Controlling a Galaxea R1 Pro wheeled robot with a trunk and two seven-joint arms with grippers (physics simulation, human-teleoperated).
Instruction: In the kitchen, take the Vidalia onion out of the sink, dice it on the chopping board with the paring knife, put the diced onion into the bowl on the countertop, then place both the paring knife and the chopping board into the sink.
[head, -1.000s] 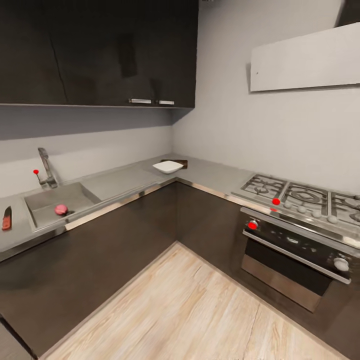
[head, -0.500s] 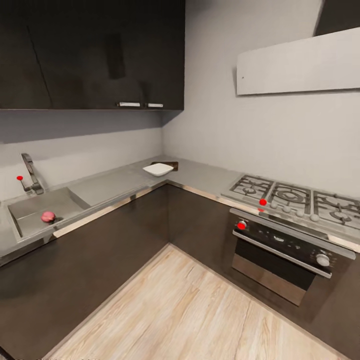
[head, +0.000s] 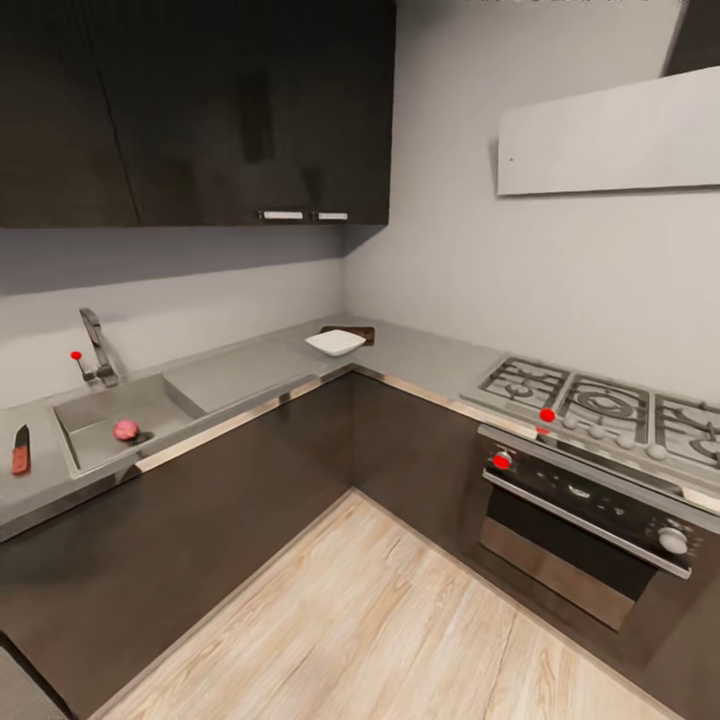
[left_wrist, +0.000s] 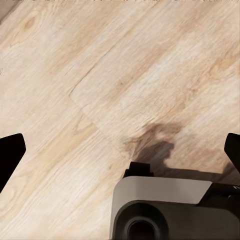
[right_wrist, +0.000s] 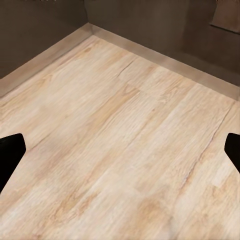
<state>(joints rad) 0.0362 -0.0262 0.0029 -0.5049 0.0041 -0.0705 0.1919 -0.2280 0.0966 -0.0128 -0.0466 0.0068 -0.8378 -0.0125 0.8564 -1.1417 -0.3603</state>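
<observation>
At frame left the onion (head: 125, 429) sits in the sink (head: 100, 410), knife (head: 20, 450) beside; both my pincers (left_wrist: 120, 150) (right_wrist: 120, 150) gape empty over floor (right_wrist: 120, 125).

My right gripper (right_wrist: 120, 150) hangs over bare pale wood floor (right_wrist: 125, 145), holding nothing.

Two dark fingertips are all I see of myself, one at nine o'clock (right_wrist: 10, 152) and the other at three o'clock (right_wrist: 232, 150), set far apart with only floorboards between them. The planks run diagonally, from about seven o'clock up toward one o'clock, with a streaky grain. From ten o'clock round to two o'clock a paler skirting strip (right_wrist: 165, 62) borders the floor, bending at a corner near eleven o'clock. Above it stand the dark cabinet fronts (right_wrist: 145, 22); a lighter brown patch sits at one o'clock, too blurred for me to tell what it is.
</observation>
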